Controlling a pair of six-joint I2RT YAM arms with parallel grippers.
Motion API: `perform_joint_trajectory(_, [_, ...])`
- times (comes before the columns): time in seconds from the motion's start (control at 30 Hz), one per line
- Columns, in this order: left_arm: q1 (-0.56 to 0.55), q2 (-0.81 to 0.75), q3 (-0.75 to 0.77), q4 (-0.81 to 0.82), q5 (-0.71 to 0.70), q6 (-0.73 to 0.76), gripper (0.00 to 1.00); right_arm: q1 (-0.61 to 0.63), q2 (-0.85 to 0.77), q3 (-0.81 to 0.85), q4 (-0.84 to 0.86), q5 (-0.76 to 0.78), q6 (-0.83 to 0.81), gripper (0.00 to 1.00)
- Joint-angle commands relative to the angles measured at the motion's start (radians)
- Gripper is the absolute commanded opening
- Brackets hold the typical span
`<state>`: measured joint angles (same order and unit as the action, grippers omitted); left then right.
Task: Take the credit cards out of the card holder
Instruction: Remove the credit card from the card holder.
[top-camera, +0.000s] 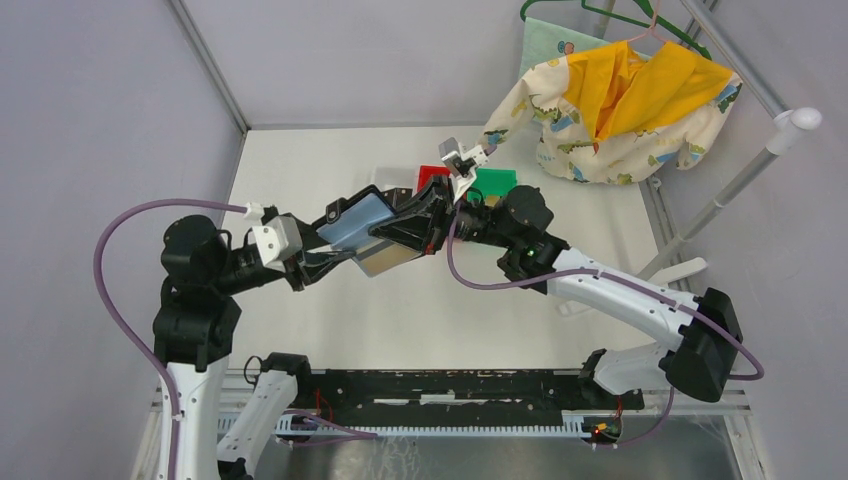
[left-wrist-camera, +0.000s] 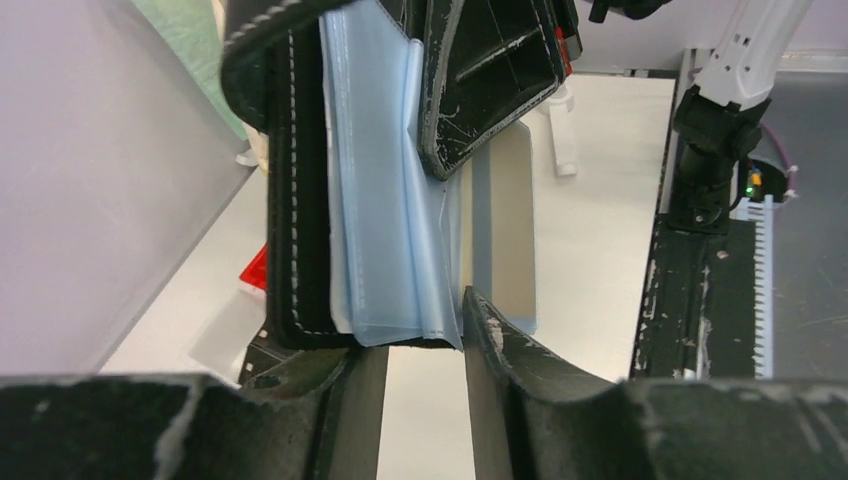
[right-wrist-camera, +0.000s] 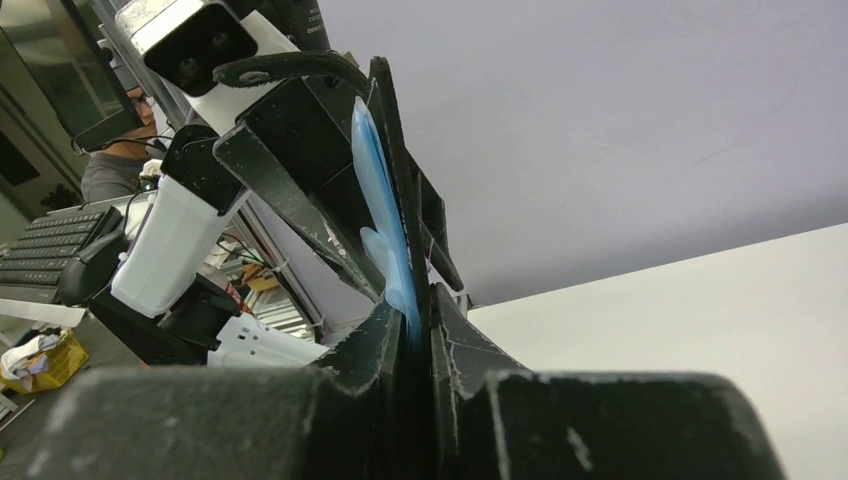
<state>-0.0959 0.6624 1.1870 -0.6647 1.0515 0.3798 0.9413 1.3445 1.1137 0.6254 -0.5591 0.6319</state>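
Tan card (left-wrist-camera: 510, 230) in black card holder (left-wrist-camera: 295, 200)

A white bin (top-camera: 391, 176), red bin (top-camera: 433, 173) and green bin (top-camera: 497, 181) sit on the table (top-camera: 400, 320) near a hanging yellow-lined jacket (top-camera: 620, 100).

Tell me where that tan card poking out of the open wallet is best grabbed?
Probably by its free edge: the tan card sticks out past the card holder on its near side. It is thin and flat, so pinch across its two faces, coming from the left gripper side, since the right gripper is clamped on the holder's far end.
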Motion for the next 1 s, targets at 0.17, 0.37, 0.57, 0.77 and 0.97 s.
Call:
perform_joint_trajectory(0.17, [-0.001, 0.058, 0.039, 0.108, 0.095, -0.265, 0.18, 0.004, -0.009, -0.018, 0.120, -0.006, 0.041, 0.18])
perform_joint_trajectory(0.37, [-0.001, 0.060, 0.018, 0.259, 0.050, -0.500, 0.02, -0.002, -0.033, -0.089, 0.201, -0.041, 0.084, 0.44])
perform_joint_trajectory(0.57, [-0.001, 0.087, 0.032, 0.341, 0.058, -0.691, 0.02, -0.052, -0.094, -0.219, 0.346, -0.132, 0.173, 0.54])
perform_joint_trajectory(0.77, [-0.001, 0.100, 0.047, 0.340, 0.079, -0.716, 0.02, -0.082, -0.179, -0.311, 0.343, -0.144, 0.131, 0.54])
perform_joint_trajectory(0.97, [-0.001, 0.110, 0.056, 0.342, 0.120, -0.749, 0.02, -0.095, -0.216, -0.313, 0.285, -0.101, 0.044, 0.49])
